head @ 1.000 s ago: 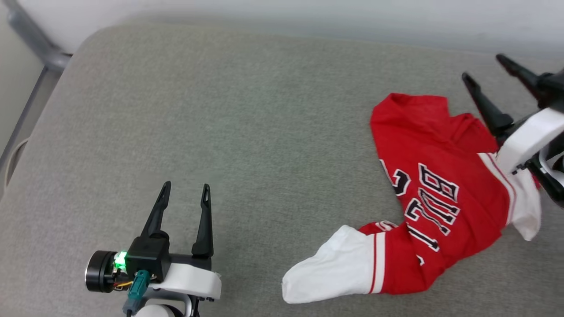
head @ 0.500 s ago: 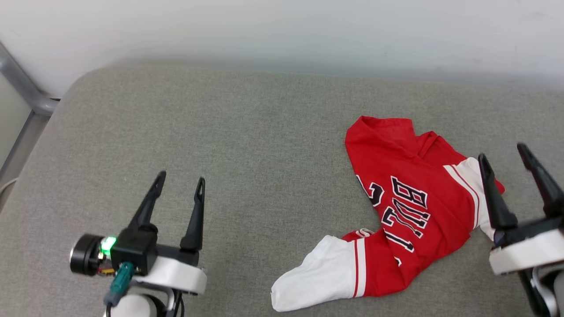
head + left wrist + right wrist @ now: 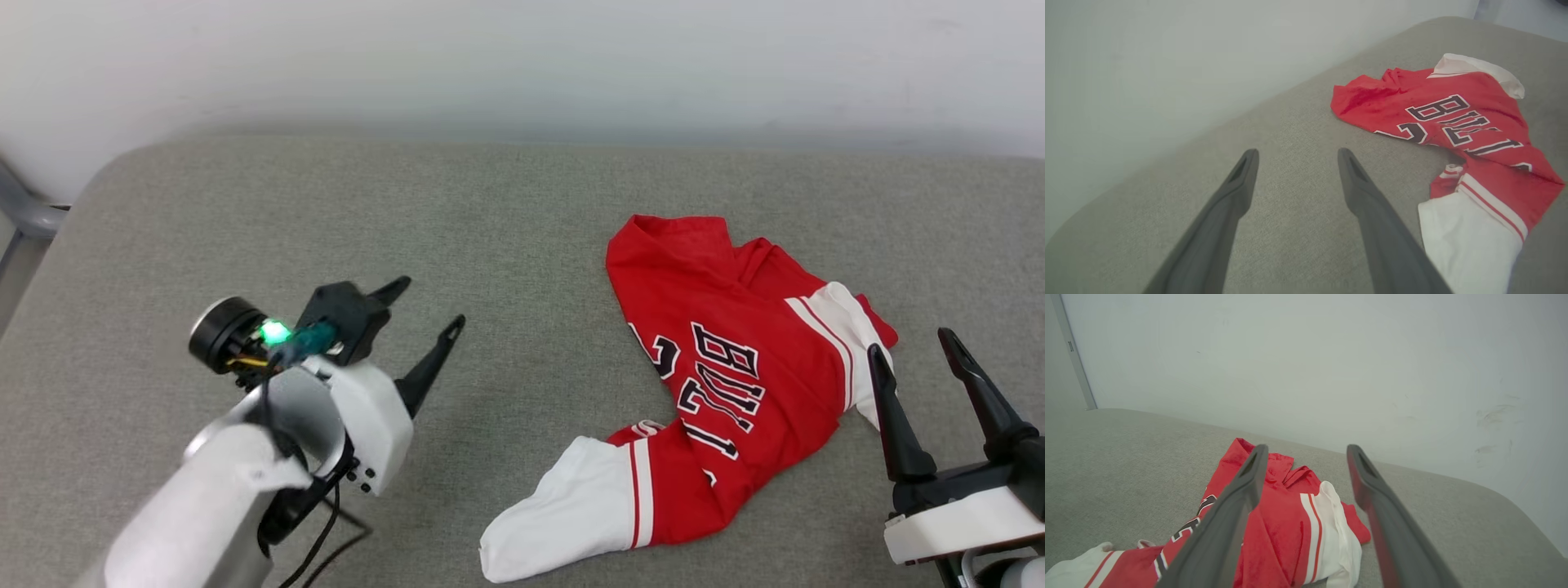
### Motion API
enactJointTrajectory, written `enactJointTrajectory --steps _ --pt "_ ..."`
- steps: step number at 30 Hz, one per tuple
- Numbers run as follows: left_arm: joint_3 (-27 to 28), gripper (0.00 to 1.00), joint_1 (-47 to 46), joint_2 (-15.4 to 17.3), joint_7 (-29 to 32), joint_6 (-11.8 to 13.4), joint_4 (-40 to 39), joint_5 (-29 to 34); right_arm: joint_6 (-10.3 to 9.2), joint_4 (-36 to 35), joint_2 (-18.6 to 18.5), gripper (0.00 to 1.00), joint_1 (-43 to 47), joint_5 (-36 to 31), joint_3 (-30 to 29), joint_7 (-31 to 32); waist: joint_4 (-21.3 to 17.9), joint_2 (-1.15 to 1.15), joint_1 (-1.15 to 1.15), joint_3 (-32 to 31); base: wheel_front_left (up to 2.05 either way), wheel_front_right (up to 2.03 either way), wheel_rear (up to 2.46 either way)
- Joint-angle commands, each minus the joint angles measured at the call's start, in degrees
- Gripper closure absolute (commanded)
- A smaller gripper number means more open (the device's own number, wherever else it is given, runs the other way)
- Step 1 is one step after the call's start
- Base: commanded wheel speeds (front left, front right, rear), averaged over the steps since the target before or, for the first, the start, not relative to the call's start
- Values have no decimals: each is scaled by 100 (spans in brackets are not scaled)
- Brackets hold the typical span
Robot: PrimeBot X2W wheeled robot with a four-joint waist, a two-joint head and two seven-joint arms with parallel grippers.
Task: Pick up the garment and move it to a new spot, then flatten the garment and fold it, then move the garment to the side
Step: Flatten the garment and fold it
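Spread-fingered left hand point(image 3: 1297, 152) near crumpled garment point(image 3: 1474, 106) on cushion point(image 3: 1294, 249)

You get bright, even, soft light; the garment point(image 3: 718, 294) casts only a thin faint shadow. Your wrist views bend at the edges, and near fingers point(image 3: 1216, 228) blur.

The garment point(image 3: 784, 359) is thin red and white cloth, soft, matt and creased. The cushion point(image 3: 522, 229) is coarse grey woven fabric. The wall point(image 3: 522, 65) is smooth and matt. The left gripper point(image 3: 431, 300) and right gripper point(image 3: 910, 341) have dull dark plastic fingers and glossy white shells. The grey bar point(image 3: 24, 214) may be metal.
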Motion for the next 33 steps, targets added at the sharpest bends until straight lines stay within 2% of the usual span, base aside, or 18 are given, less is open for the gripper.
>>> enactJointTrajectory --steps 1,4,7,13,17,21,29,33 --pt "-386 0 -257 203 527 0 -86 -456 -6 -17 28 0 -31 -40 -17 -10 -52 0 0 62 0 0 0" --pt "-1154 0 -668 607 1568 -1 -314 -1211 -7 -16 62 0 -107 -54 -15 -10 -108 0 0 128 0 0 0" --pt "-1801 0 -1007 808 2370 -1 -485 -1916 -7 -8 84 0 -162 -60 -1 -10 -158 0 0 196 0 0 0" --pt "-3016 0 -1659 970 3314 -2 -534 -2614 -7 11 99 0 -289 -100 58 -10 -284 0 0 322 0 0 0" --pt "-3737 0 -1949 952 3457 -2 -359 -2827 -7 -3 111 0 -391 -112 66 -10 -391 0 0 420 0 0 0" --pt "-4184 0 -2131 879 3353 -2 -17 -2893 -7 -28 137 0 -500 -143 88 -10 -498 0 0 563 0 0 0" --pt "-4431 0 -2032 715 3317 -2 543 -2577 -7 -25 171 0 -661 -169 89 -10 -636 0 0 830 0 0 0" --pt "-4502 0 -1583 574 3674 -9 480 -2262 -7 -13 179 0 -714 -184 82 -10 -673 0 0 910 0 0 0"
